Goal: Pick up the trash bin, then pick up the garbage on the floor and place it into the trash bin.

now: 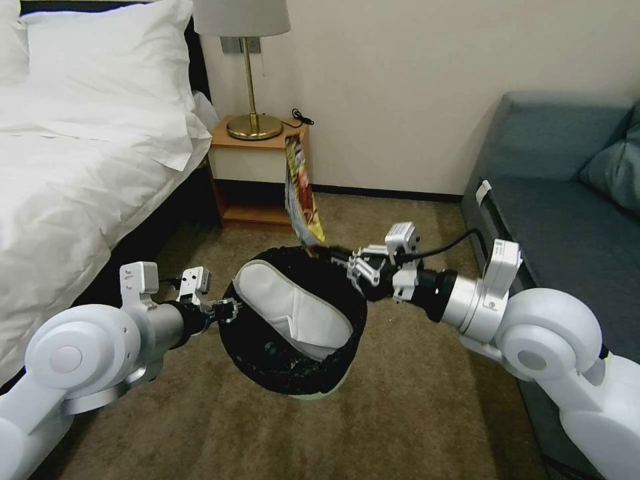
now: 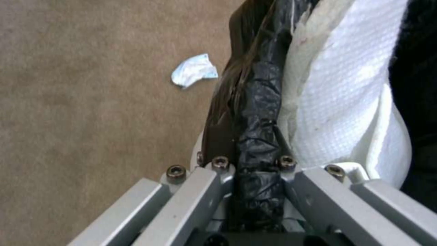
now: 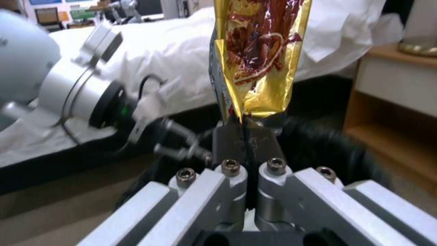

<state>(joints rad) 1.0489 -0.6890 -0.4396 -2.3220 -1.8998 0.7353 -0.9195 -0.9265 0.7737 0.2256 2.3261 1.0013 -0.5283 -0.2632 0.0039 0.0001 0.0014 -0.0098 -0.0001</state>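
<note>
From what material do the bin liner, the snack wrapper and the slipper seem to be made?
Bin liner: thin glossy black plastic film, crinkled over the rim. Snack wrapper: apparently metallised foil, shiny gold and red, creased. Slipper: probably soft white textured fabric or paper cloth; matte, waffle-patterned.

Slipper-filled black bin (image 1: 293,373), upright wrapper (image 1: 301,193)

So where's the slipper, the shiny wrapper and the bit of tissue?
slipper (image 1: 293,310), head view, middle of its white sole, inside the bin.
wrapper (image 3: 259,51), right wrist view, its gold and red front.
tissue (image 2: 193,70), left wrist view, its middle, on the carpet.
</note>
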